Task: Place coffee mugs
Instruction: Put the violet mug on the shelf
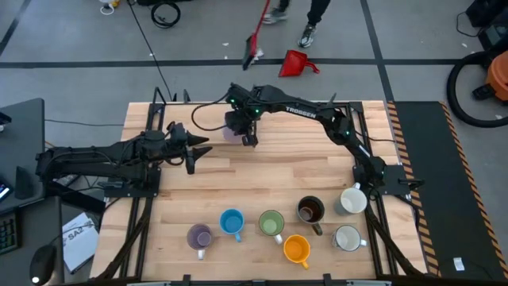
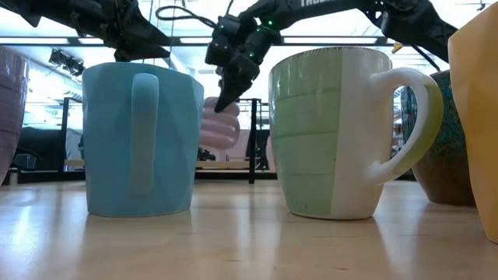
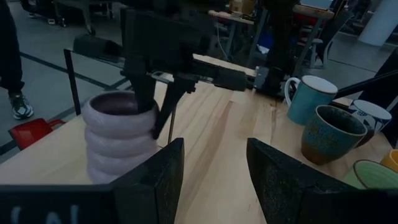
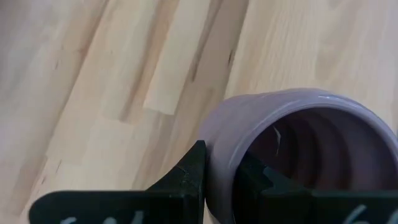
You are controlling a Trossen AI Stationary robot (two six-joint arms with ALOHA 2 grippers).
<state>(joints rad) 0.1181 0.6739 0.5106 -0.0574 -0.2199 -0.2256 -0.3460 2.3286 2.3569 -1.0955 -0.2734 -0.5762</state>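
The right gripper (image 1: 249,137) sits upper middle of the overhead shot, fingers pinched on the rim of a ribbed lilac mug (image 4: 292,155), one finger inside and one outside. The left gripper (image 1: 200,152) waits just left of it, fingers partly open and holding nothing. Seven other mugs spread along the lower middle and right of the table (image 1: 262,179): lilac (image 1: 198,236), blue (image 1: 232,222), green (image 1: 271,223), orange (image 1: 296,249), brown (image 1: 310,210) and two white ones (image 1: 350,219).

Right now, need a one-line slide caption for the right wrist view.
Right claw pinches the rim of a ribbed lilac mug, one finger inside and one outside, above the wooden tabletop.
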